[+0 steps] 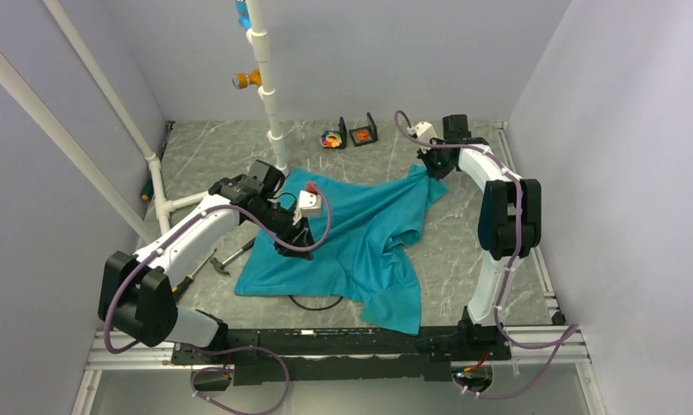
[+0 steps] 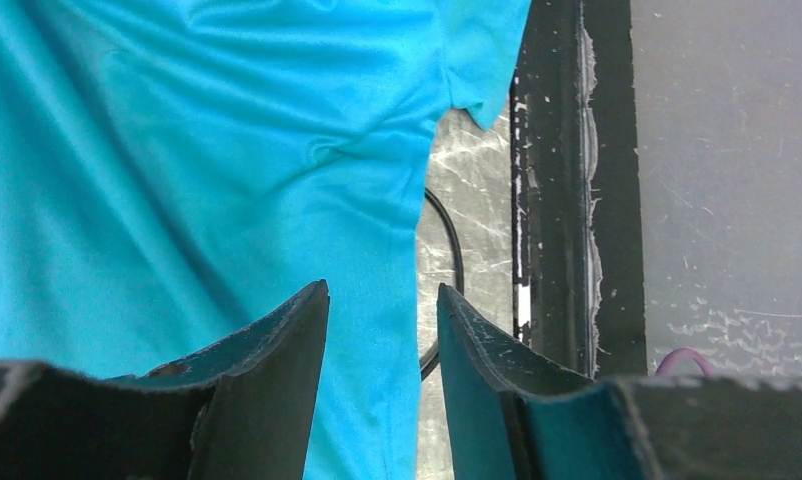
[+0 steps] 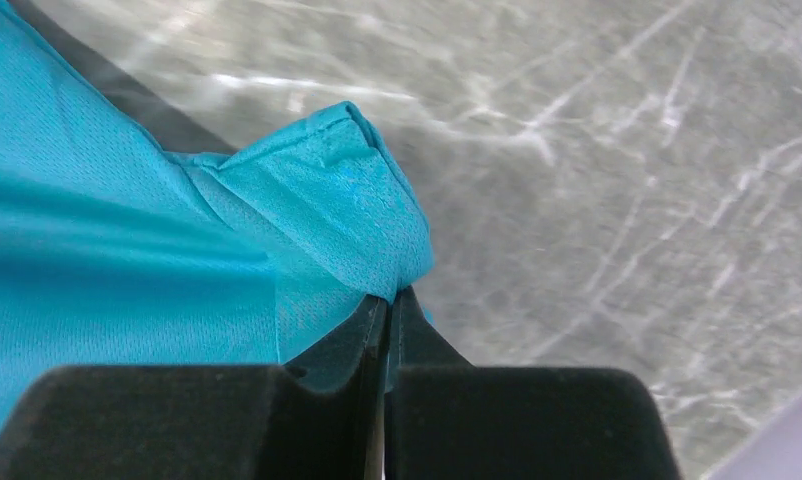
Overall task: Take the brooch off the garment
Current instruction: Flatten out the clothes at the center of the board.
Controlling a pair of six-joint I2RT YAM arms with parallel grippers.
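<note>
The brooch cannot be made out in the top view. Neither wrist view shows it. Nothing shows that the ornament has been removed yet.

The garment, a teal T-shirt, lies crumpled across the middle of the marble-patterned table, with one corner drawn out toward the far right. At that corner the right gripper is clamped tight on a folded edge of the fabric, and the cloth bunches just above the pinched fingertips. The fold is raised slightly off the table.

The left gripper hangs over the body of the shirt with its jaws partly apart and nothing between them.

As to progress, an anchoring hold on the cloth appears to be in place. Reaching the brooch, seizing it and drawing it free all remain.

Beyond the garment, at the back of the table, a small multicoloured piece lies just beside two black stands, apart from the shirt. What it is cannot be told.
</note>
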